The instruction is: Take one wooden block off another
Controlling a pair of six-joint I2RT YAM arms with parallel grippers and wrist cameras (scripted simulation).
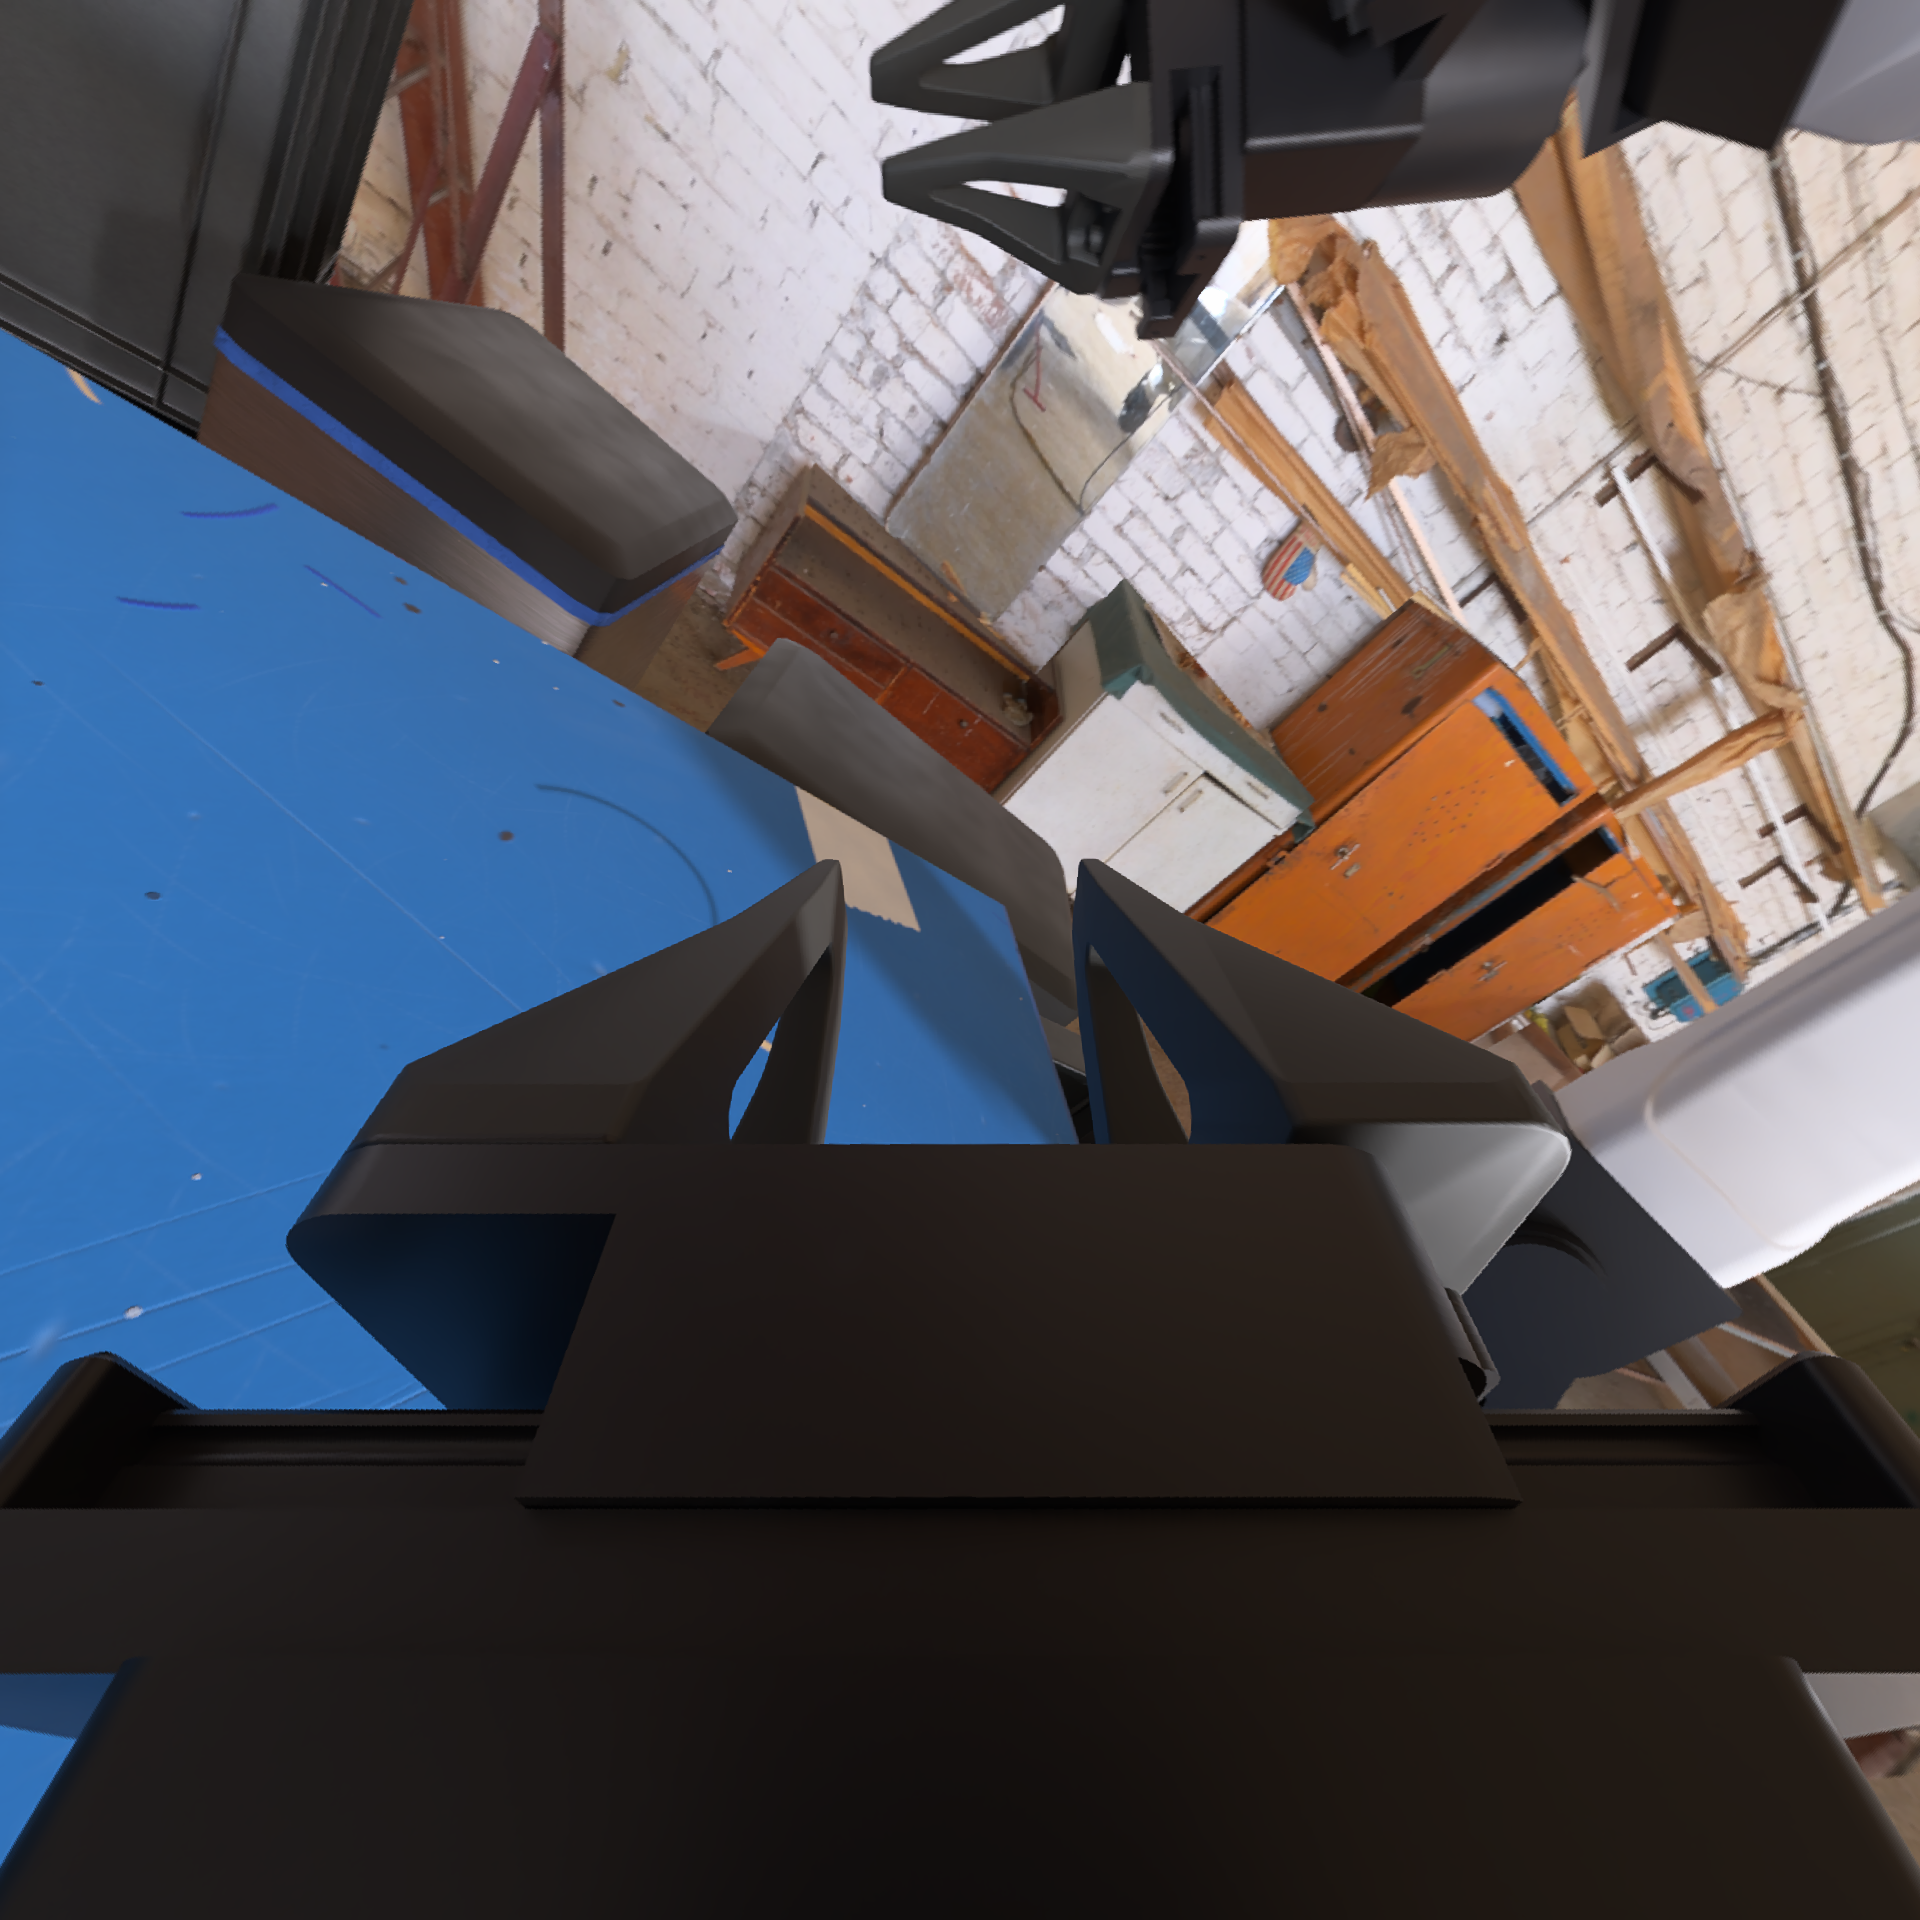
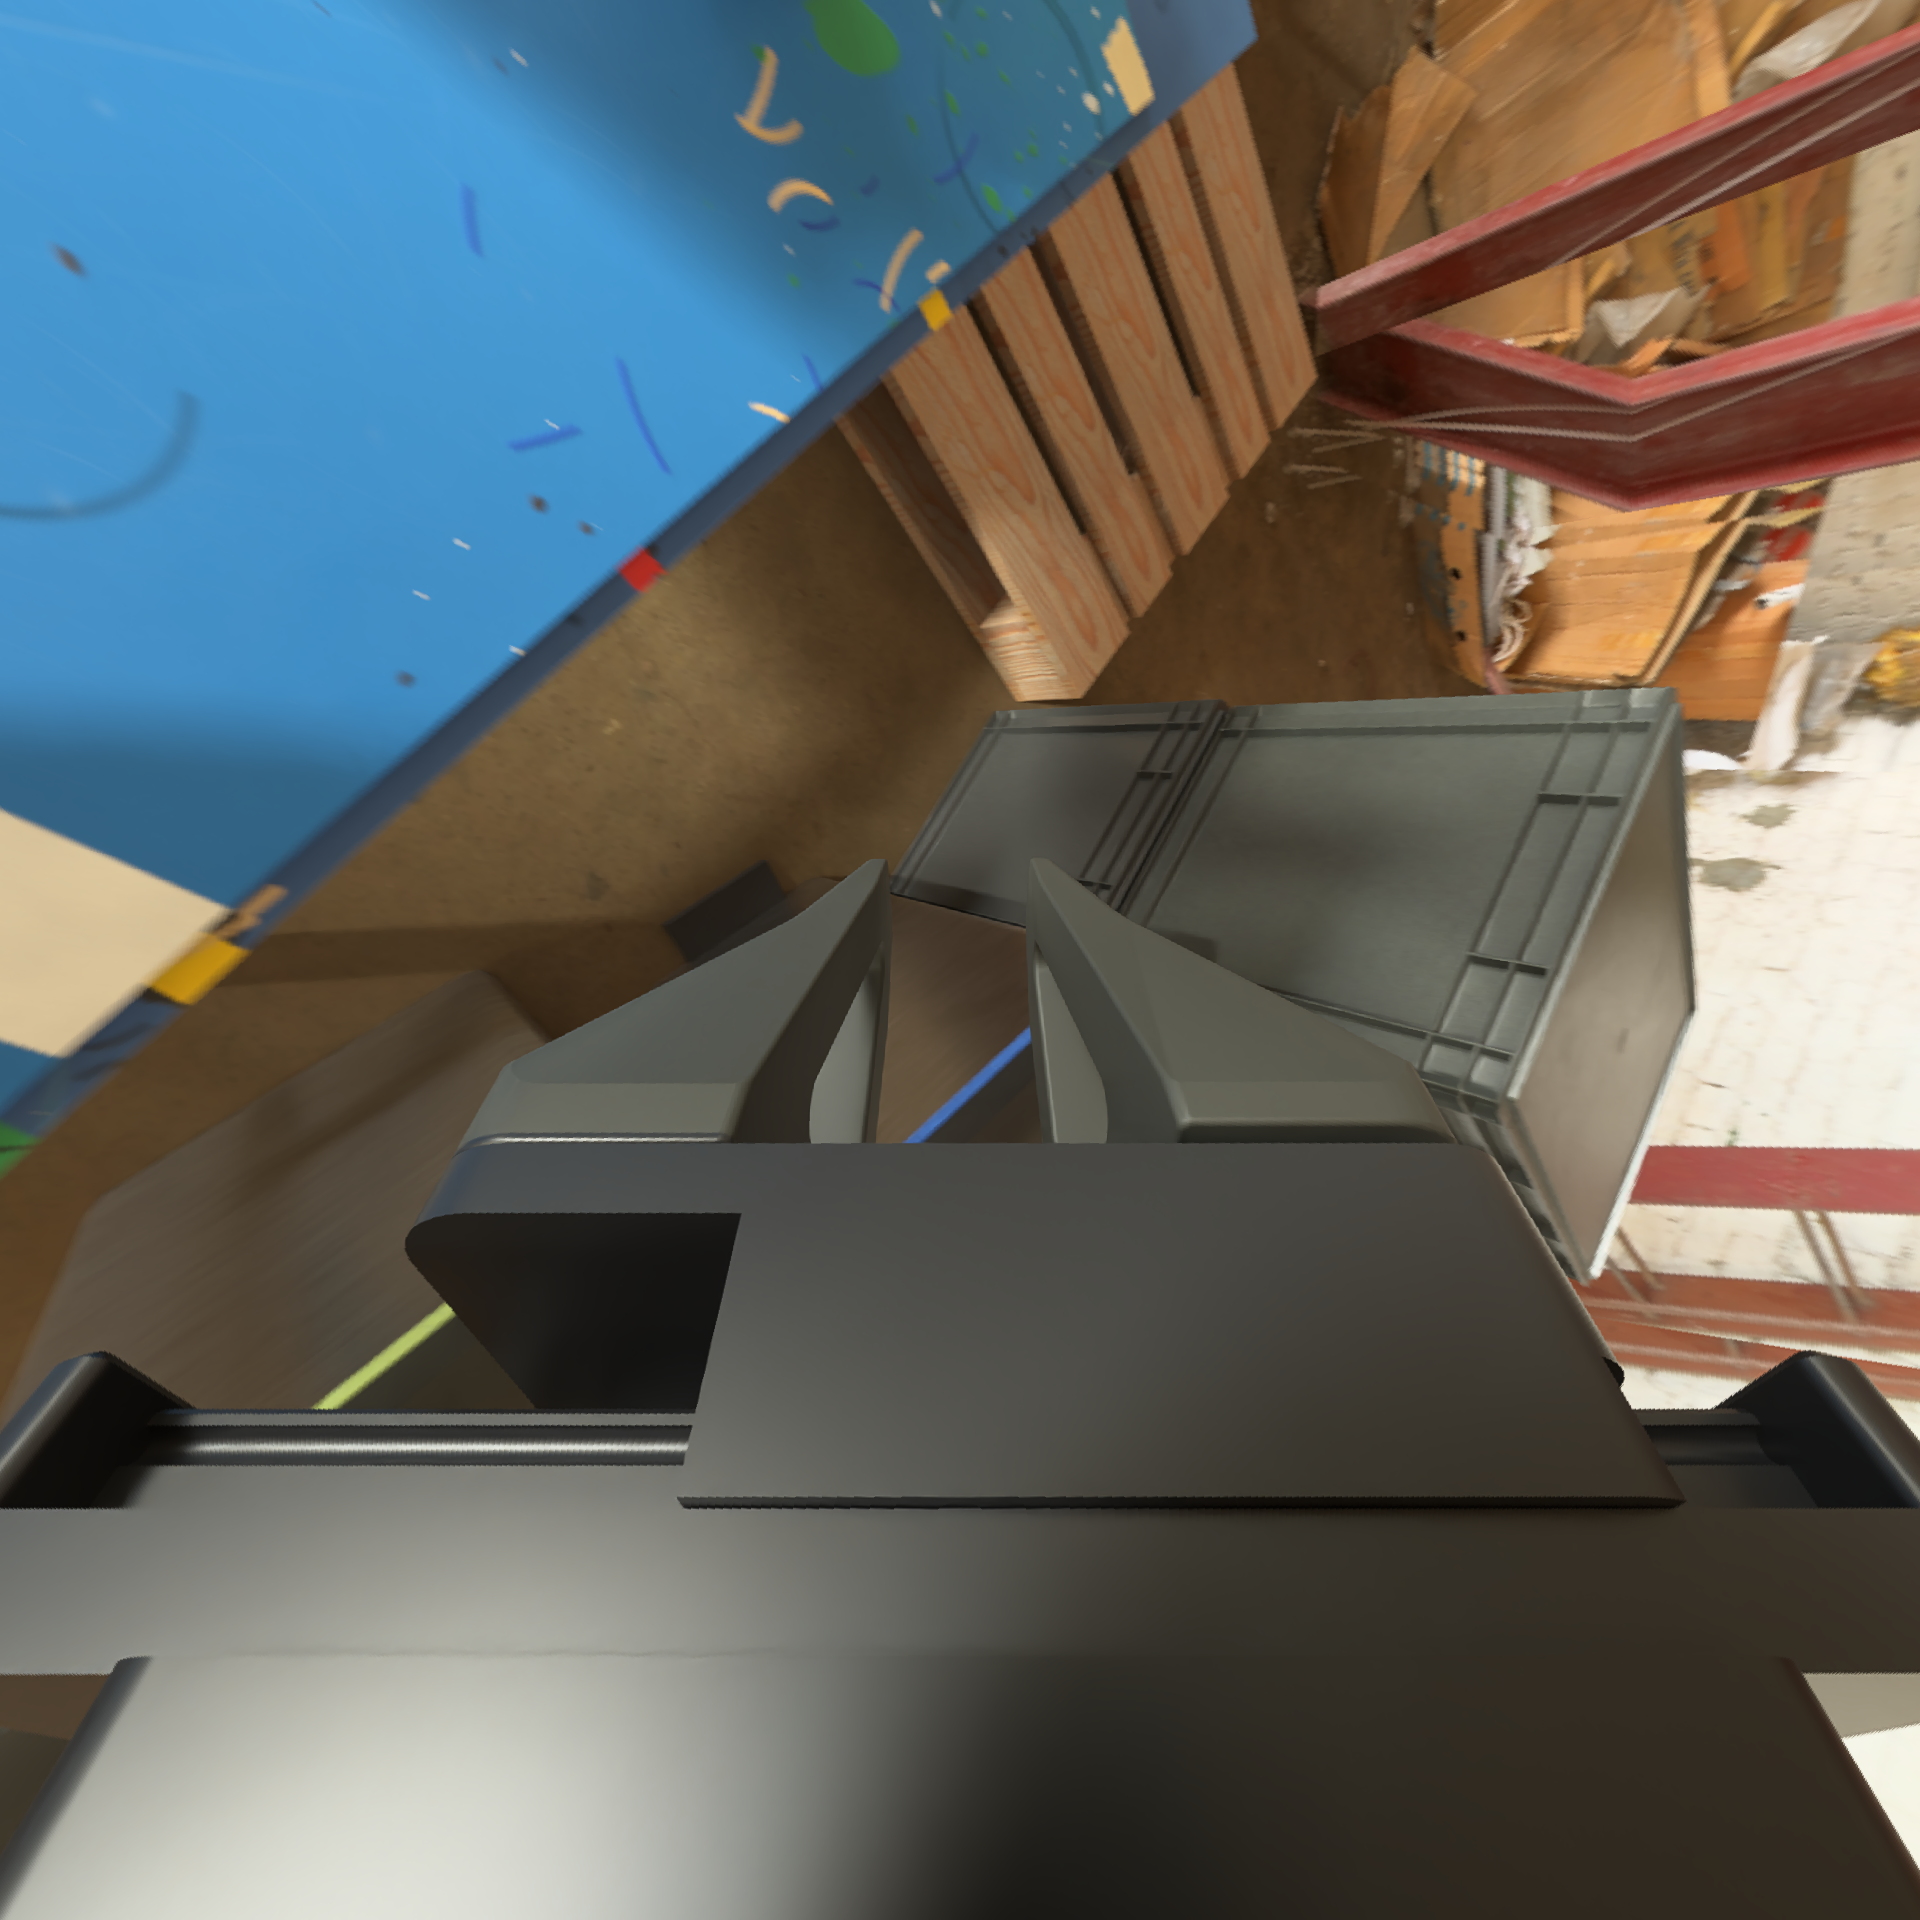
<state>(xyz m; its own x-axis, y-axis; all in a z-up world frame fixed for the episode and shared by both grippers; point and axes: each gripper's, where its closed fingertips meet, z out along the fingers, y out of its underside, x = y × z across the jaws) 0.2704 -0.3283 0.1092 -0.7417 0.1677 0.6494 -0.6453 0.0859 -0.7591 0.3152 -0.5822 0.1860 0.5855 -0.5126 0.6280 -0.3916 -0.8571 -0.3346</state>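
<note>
No wooden block shows in either view. My left gripper (image 1: pixel 961 883) is open and empty. It hangs over the right edge of the blue table (image 1: pixel 312 935), with its jaws a moderate gap apart. My right gripper (image 2: pixel 958 873) is open by a narrower gap and holds nothing. It points past the edge of the blue table (image 2: pixel 364 312) toward the floor. The right gripper also shows at the top of the left wrist view (image 1: pixel 883 125), high above the table, with nothing between its fingers.
Two dark flat pads (image 1: pixel 468 436) sit at the table's far edge in the left wrist view. A grey plastic crate (image 2: pixel 1351 935) and a stack of wooden planks (image 2: pixel 1091 416) lie below the table. Orange cabinets (image 1: pixel 1455 831) stand by the brick wall.
</note>
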